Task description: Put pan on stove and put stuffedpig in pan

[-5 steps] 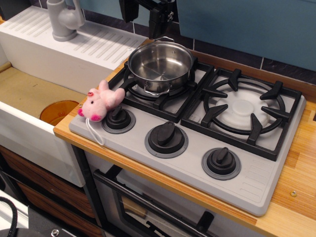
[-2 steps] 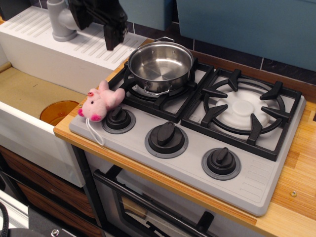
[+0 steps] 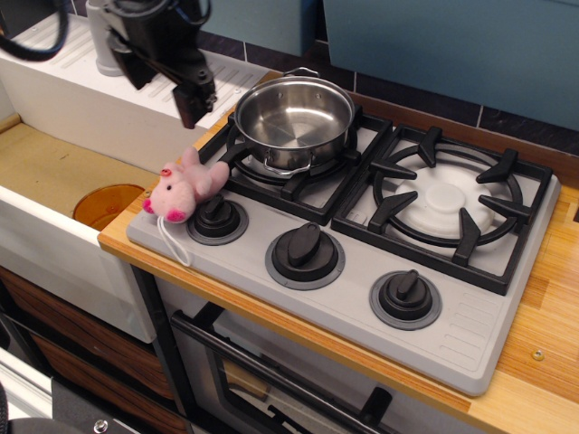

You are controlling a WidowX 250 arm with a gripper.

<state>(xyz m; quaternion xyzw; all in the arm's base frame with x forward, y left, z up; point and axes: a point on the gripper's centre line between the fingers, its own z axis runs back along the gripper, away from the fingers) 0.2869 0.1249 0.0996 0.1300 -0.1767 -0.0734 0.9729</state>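
The shiny steel pan (image 3: 294,117) stands empty on the left burner of the grey stove (image 3: 470,330). The pink stuffedpig (image 3: 182,188) lies on the stove's front left corner, against the left knob (image 3: 217,218), with its white string trailing over the edge. My black gripper (image 3: 194,101) hangs in the air left of the pan and above the stuffedpig, touching neither. Its fingers show apart, so they are open. Nothing shows between them.
A white sink unit with a grey faucet (image 3: 109,45) stands to the left, with an orange disc (image 3: 107,204) in the basin. The right burner (image 3: 445,196) holds nothing. A wooden counter (image 3: 543,353) surrounds the stove, and a blue wall rises behind it.
My gripper has moved from behind the pan to the left and downward, ending above the stuffedpig. The pan and the stuffedpig have not moved.
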